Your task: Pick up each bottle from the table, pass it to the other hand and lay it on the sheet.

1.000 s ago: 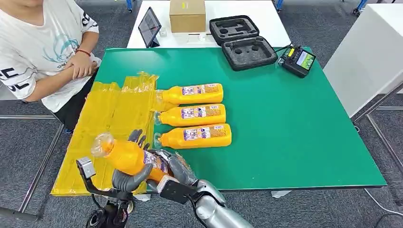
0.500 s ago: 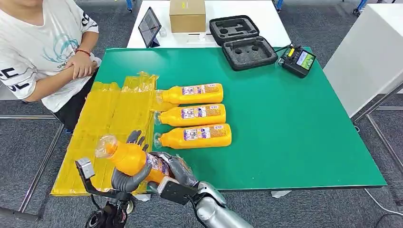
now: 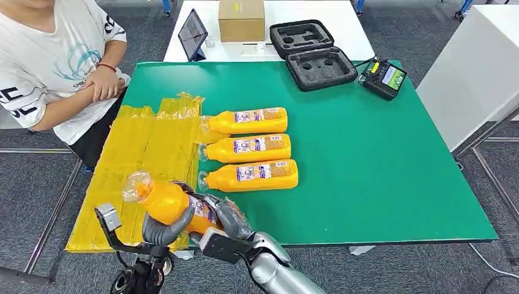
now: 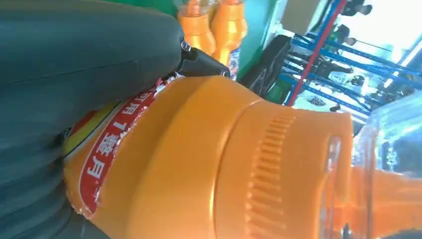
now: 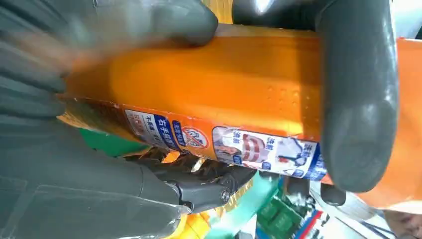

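An orange bottle (image 3: 168, 205) with a clear cap hangs over the near edge of the yellow sheet (image 3: 144, 153), cap pointing left and slightly up. My left hand (image 3: 160, 229) wraps the bottle's middle from below, fingers curled over it. My right hand (image 3: 225, 219) grips its base end. Up close, the bottle's shoulder (image 4: 224, 164) is in the left wrist view, and its labelled body (image 5: 224, 84) sits between grey fingers in the right wrist view. Three more orange bottles (image 3: 248, 120) (image 3: 248, 147) (image 3: 254, 175) lie side by side on the green table (image 3: 367, 153), caps toward the sheet.
A person (image 3: 55, 61) sits at the table's far left with arms folded near the sheet. At the back are a tablet (image 3: 192, 33), a cardboard box (image 3: 242, 19), an open black foam case (image 3: 312, 55) and a handheld controller (image 3: 384, 78). A white table (image 3: 477, 67) stands at right.
The left hand's fingers, spread above the bottle before, have closed over it. The bottle has stayed almost in place; the right hand keeps its hold.
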Tool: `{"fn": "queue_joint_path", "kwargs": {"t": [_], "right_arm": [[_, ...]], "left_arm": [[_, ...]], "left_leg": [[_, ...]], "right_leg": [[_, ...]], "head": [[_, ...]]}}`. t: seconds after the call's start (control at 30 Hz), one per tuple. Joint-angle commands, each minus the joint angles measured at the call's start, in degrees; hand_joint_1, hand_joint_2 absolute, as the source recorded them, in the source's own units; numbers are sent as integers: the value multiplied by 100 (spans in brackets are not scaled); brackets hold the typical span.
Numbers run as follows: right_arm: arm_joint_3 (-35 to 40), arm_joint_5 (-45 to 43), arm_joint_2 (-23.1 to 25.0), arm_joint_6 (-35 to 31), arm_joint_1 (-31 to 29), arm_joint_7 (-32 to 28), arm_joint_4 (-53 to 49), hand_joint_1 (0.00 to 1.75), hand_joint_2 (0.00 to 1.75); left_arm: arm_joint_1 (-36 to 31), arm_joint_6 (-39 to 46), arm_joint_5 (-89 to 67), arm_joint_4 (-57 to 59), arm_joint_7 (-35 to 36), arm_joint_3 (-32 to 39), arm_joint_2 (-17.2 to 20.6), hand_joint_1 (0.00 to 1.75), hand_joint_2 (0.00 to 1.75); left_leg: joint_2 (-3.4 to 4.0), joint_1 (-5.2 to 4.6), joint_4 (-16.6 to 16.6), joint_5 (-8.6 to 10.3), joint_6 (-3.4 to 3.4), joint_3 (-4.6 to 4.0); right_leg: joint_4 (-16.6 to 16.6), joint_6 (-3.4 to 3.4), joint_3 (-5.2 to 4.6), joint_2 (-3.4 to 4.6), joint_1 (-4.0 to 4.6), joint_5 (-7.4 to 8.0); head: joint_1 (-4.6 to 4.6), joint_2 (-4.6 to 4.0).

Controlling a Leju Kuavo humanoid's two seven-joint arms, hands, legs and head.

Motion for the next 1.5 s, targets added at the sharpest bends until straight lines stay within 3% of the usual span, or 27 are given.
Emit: {"fn": "queue_joint_path", "kwargs": {"t": [0.03, 0.4, 0.43, 0.47, 0.57, 0.7, 0.8, 0.83, 0.9, 0.97, 1.03, 1.13, 1.23, 1.3, 1.47, 1.5], "right_arm": [[481, 270, 146, -87, -293, 151, -35, 175, 175], [445, 307, 185, -250, -317, 143, 147, 169, 175], [384, 315, 209, -418, -305, 98, 135, 0, 175], [364, 291, 183, -462, -307, 64, 79, 0, 0], [204, 343, 31, -1140, -94, -152, -651, 0, 0], [223, 367, -46, -1093, -36, -34, -865, 0, 0], [74, 774, -148, -2231, 226, -264, -1547, 0, 0], [-345, 1358, -98, -2365, 489, -297, -2077, 0, 0], [-979, 2271, 56, -2365, 1080, -431, -3333, 0, 0], [-1136, 2596, 86, -2365, 1419, -431, -4305, 0, 0], [-1082, 2696, 75, -2365, 1553, -431, -4761, 0, 0], [-1066, 2707, 81, -2365, 1563, -431, -4833, 0, 0], [-1066, 2707, 81, -2365, 1563, -431, -4833, 0, 0], [-1010, 2659, 100, -2365, 1535, -431, -4752, 0, 0], [-982, 2586, 109, -2365, 1553, -431, -4962, 0, 0], [-976, 2574, 108, -2365, 1503, -431, -5042, 0, 0]], "left_arm": [[-675, 83, -87, 367, 45, -354, -89, 175, 175], [-690, 208, -60, 347, 12, -341, -83, 175, 175], [-681, 279, -56, 323, -9, -303, -90, 175, 175], [-677, 389, -116, 299, -56, -269, -79, 175, 175], [-634, 815, -471, 186, -221, -145, -30, 175, 175], [-616, 807, -456, 174, -212, -112, -20, 175, 175], [-625, 1688, -1310, 168, -527, -30, -35, 175, 175], [-652, 2190, -1772, 200, -690, 8, -20, 175, 175], [-708, 3103, -2515, 293, -964, 130, -48, 175, 175], [-646, 3755, -3006, 199, -1019, 196, -65, 175, 175], [-581, 4324, -3427, 17, -1019, 129, -4, 175, 175], [-583, 4438, -3509, -3, -1019, 124, 21, 175, 175], [-583, 4438, -3509, -3, -1019, 124, 21, 175, 175], [-631, 4904, -3936, 11, -1019, 107, 105, 175, 175], [-934, 5006, -6304, 57, -1019, 1452, -260, 175, 175], [-1143, 5006, -7186, 50, -1019, 1980, -428, 175, 175]], "left_leg": [[-16, 4, 6, -5, -6, 6], [-15, 4, 2, -9, -7, 18], [-14, 4, 1, -6, -7, 17], [-13, 3, 1, -4, -6, 11], [-9, 2, 2, -4, -5, 8], [-13, 4, 2, -7, -6, 12], [-4, 2, 0, -2, -4, 3], [-11, 3, 2, -7, -6, 13], [-29, 3, 2, -8, -7, 12], [-38, -2, 4, -2, -2, -4], [6, 8, 5, -20, -10, 9], [-35, 6, 6, -12, -10, 9], [-17, 5, 1, -10, -8, 9], [-20, 4, 0, -8, -6, 8], [-14, 5, 2, -2, -6, -4], [-18, 8, 4, -9, -10, 7]], "right_leg": [[5, -5, 11, -11, 4, -9], [1, -5, 23, -9, 4, -12], [0, -5, 21, -9, 4, -10], [0, -4, 15, -8, 3, -7], [1, -4, 12, -5, 2, -6], [0, -4, 18, -8, 3, -9], [-1, -3, 8, -3, 2, -2], [1, -4, 19, -7, 3, -10], [3, -5, 22, -24, 2, -16], [7, -3, 8, -44, -2, -13], [4, -9, 13, 1, 8, -9], [4, -6, 17, -42, -2, -24], [-1, -5, 18, -27, -3, -16], [0, -6, 18, -30, -4, -15], [0, -5, 4, -26, -1, -6], [2, -8, 16, -28, 2, -13]], "head": [[0, 0], [2, 0], [0, 0], [0, 0], [0, 0], [2, 0], [2, 0], [2, 0], [0, 0], [21, 0], [7, 0], [-11, 0], [-13, 0], [-13, 0], [-13, 0], [-11, 0]]}}
